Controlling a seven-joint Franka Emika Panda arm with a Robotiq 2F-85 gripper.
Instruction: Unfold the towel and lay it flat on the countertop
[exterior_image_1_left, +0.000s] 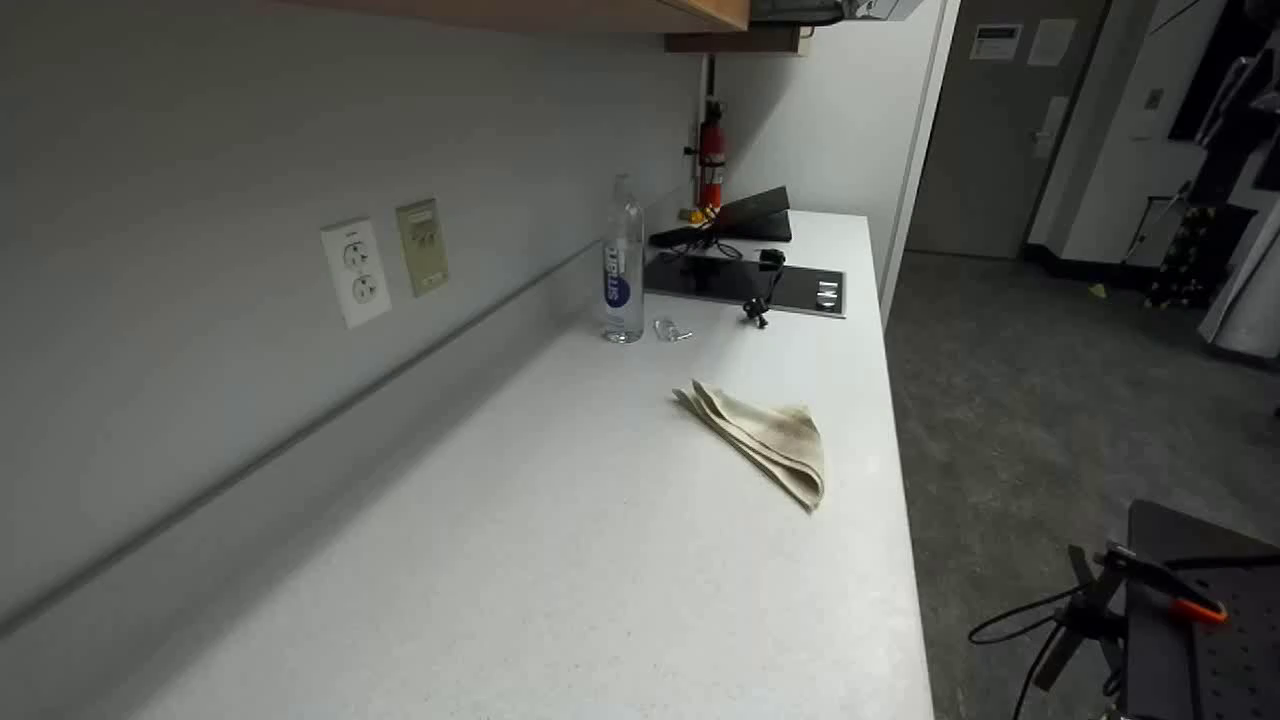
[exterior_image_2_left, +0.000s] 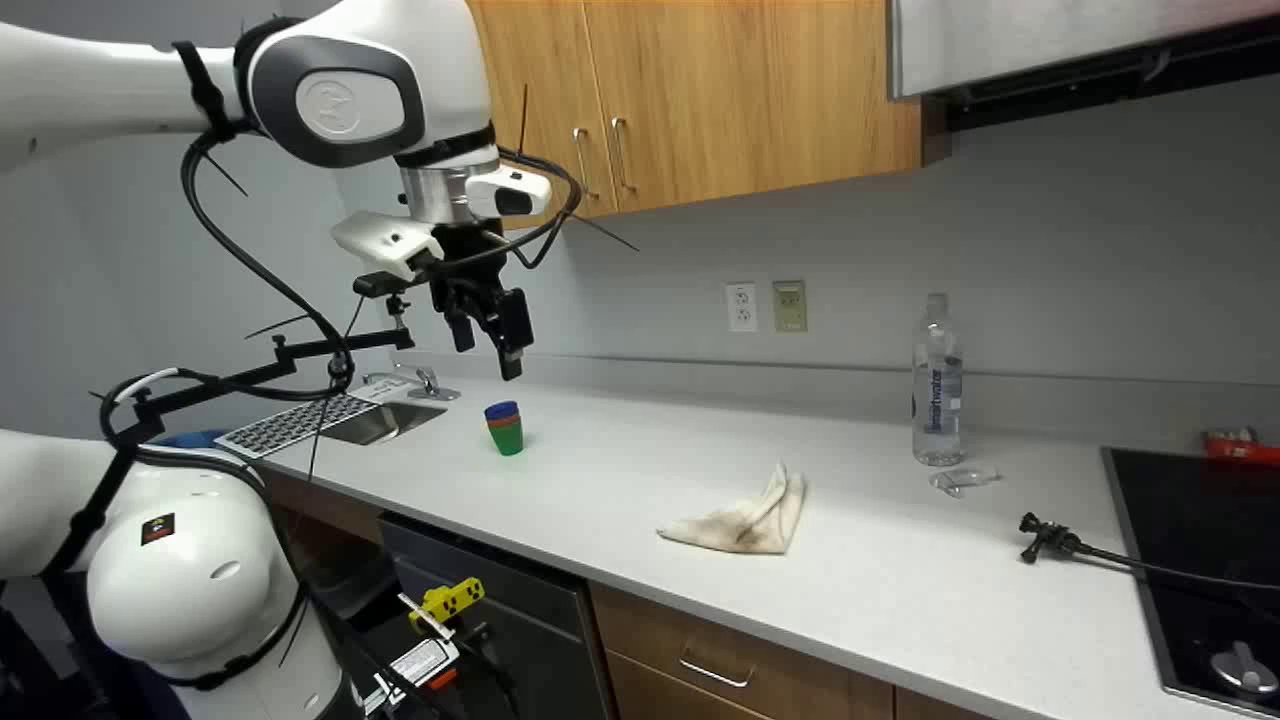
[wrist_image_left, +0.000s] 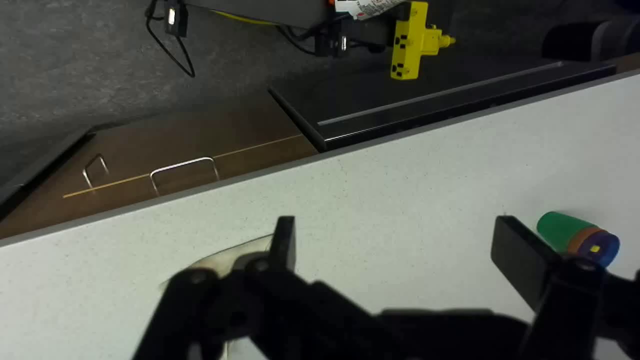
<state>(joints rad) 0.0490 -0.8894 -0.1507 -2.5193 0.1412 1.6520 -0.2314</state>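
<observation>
Where the white, finely speckled countertop runs along the grey wall, I see the cream cloth towel lying on it, folded over in layers and stained brown, nearer the front edge than the wall. Its long axis goes across the counter on a slant: the narrow end, where the layers part into two points, aims at the wall and roughly toward the clear plastic water bottle standing upright there, while the thicker end, bent round in a loop, faces the front edge. The long layered side looks toward the end with the stainless steel sink, and the opposite side toward the black glass cooktop. Whether the narrow tip lifts off the surface I cannot tell. Well above the counter hangs the black two-fingered gripper of the white robot arm, its fingers spread wide, with only air between them. In the wrist view, one finger hides much of the towel, and past the other finger shows the small stack of green, orange and blue cups. Those cups stand on the counter between the towel and the sink, well apart from the towel.
</observation>
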